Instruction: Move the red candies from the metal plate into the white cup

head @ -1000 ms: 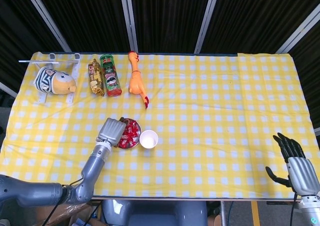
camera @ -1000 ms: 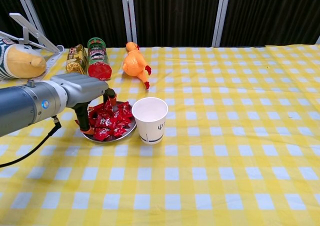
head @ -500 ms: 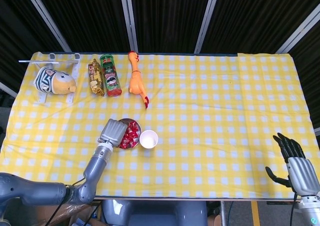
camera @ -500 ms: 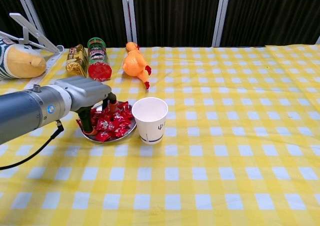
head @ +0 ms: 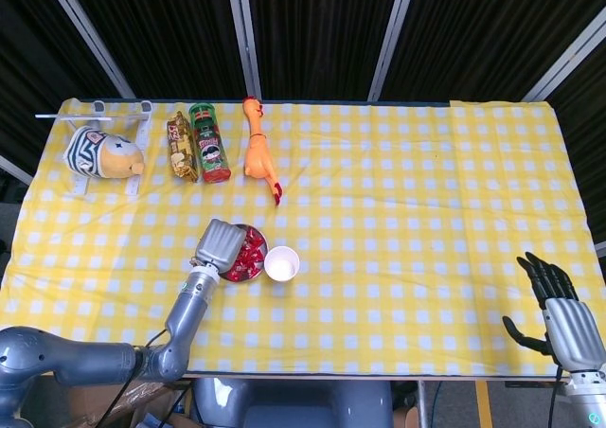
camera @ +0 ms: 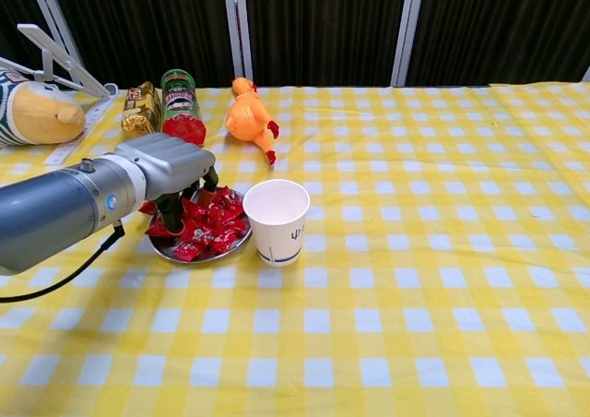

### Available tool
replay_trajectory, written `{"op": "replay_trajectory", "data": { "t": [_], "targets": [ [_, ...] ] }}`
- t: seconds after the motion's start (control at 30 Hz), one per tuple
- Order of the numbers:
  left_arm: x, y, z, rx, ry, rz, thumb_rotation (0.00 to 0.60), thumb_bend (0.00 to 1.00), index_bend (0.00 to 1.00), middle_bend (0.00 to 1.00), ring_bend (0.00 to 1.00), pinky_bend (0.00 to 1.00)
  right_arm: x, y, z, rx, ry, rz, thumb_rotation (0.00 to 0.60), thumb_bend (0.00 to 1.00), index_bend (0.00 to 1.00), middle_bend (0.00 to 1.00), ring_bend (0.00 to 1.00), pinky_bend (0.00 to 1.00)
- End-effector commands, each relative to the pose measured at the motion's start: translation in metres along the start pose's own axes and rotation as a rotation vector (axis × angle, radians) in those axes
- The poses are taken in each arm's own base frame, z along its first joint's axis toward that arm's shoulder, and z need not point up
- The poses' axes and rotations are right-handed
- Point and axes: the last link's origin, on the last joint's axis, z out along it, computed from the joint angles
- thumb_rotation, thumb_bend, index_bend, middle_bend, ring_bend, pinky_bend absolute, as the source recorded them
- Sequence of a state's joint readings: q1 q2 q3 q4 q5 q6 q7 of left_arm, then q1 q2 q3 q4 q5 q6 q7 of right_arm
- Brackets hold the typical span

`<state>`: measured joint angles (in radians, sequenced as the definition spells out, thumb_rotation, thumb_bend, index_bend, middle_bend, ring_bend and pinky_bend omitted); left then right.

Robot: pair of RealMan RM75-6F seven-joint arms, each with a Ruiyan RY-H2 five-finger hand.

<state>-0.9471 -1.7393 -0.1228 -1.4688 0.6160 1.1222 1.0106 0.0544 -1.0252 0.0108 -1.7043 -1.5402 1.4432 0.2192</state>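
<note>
The metal plate holds a pile of red candies left of the upright white cup, which nearly touches its rim. My left hand hangs over the plate's left half with its fingers curled down into the pile. Red wrapper shows under the palm, pinched between thumb and fingers. From above, the left hand covers the left part of the plate, with the candies and cup to its right. My right hand is open, over the table's front right corner.
Along the back left lie a green chip can, a gold snack pack, an orange rubber chicken and a plush toy on a white rack. Yellow checked cloth covers the table.
My left hand has shifted slightly right over the plate. Its fingers, spread down among the candies before, have curled in around some. The right hand has not moved.
</note>
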Motion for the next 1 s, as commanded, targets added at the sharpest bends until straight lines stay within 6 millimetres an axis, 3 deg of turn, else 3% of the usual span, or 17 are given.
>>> {"op": "replay_trajectory", "data": {
  "t": [0.03,0.5,0.8,1.0],
  "targets": [
    [0.001,-0.001,0.000,0.003,0.014,-0.006,0.600,0.39,0.56,0.69,0.91,0.95,0.000,0.000,0.000,0.000,0.001,0.001,0.600,0.39,0.00,0.00,0.00,0.00],
    [0.021,-0.012,-0.008,0.004,0.083,-0.052,0.600,0.39,0.58,0.72,0.91,0.95,0.001,0.000,-0.001,0.001,0.005,0.003,0.600,0.39,0.00,0.00,0.00,0.00],
    [0.052,-0.019,-0.023,-0.017,0.147,-0.076,0.600,0.39,0.58,0.72,0.91,0.95,0.001,-0.001,-0.001,0.002,0.006,0.002,0.600,0.39,0.00,0.00,0.00,0.00],
    [0.079,-0.010,-0.030,-0.055,0.193,-0.084,0.600,0.39,0.58,0.73,0.91,0.95,0.001,0.000,-0.001,0.000,0.009,0.004,0.600,0.39,0.00,0.00,0.00,0.00]
  ]
}}
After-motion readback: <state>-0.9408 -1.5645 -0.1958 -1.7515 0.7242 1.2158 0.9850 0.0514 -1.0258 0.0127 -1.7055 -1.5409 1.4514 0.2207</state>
